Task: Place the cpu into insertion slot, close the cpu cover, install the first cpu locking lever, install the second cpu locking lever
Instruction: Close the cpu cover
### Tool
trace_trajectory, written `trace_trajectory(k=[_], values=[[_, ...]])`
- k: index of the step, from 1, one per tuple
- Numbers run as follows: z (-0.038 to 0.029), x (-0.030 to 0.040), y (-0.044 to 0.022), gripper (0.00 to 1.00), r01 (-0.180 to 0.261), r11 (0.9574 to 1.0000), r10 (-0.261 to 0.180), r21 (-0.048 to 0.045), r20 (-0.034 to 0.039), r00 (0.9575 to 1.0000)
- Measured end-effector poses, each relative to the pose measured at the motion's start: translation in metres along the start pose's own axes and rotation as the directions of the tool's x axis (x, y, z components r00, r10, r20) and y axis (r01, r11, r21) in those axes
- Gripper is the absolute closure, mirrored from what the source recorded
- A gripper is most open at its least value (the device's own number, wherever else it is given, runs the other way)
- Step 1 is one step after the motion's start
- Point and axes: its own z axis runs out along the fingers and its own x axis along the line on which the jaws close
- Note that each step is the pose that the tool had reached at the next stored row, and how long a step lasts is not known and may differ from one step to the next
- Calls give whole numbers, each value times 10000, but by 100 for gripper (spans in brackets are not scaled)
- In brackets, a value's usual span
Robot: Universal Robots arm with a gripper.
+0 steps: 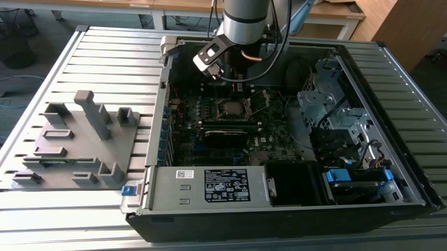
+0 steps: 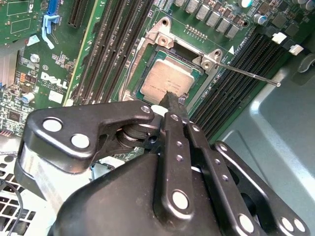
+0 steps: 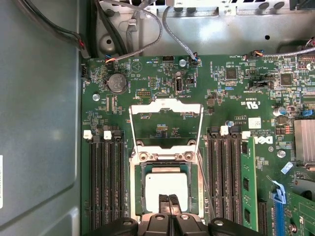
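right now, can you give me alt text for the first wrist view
The silvery cpu sits in the insertion slot on a green motherboard, with the end effector shut over one edge of it. The cpu cover is flipped open on the slot's opposite side, and black memory slots flank it.

The exterior view looks down at a slant from high up and well back. It takes in the slatted table [image 1: 104, 57], the whole open computer case [image 1: 293, 222] with its labelled end nearest the lens, and the arm [image 1: 246, 15] reaching in over the case's far edge. The first wrist view stares almost straight down on the motherboard [image 3: 231, 98] from close by. The second wrist view sits closer still, peering obliquely past the linkage of the gripper [image 2: 172, 101]. Both wrist views share the insertion slot [image 3: 139, 195] [image 2: 160, 39] and the memory slots [image 3: 106, 182] flanking it. The exterior view catches that slot too, small, mid-case.
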Motion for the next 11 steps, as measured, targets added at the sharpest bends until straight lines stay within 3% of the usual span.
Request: trace_trajectory(k=[11], values=[[-17,1,1,90,0,10000,0,1,3,10000]])
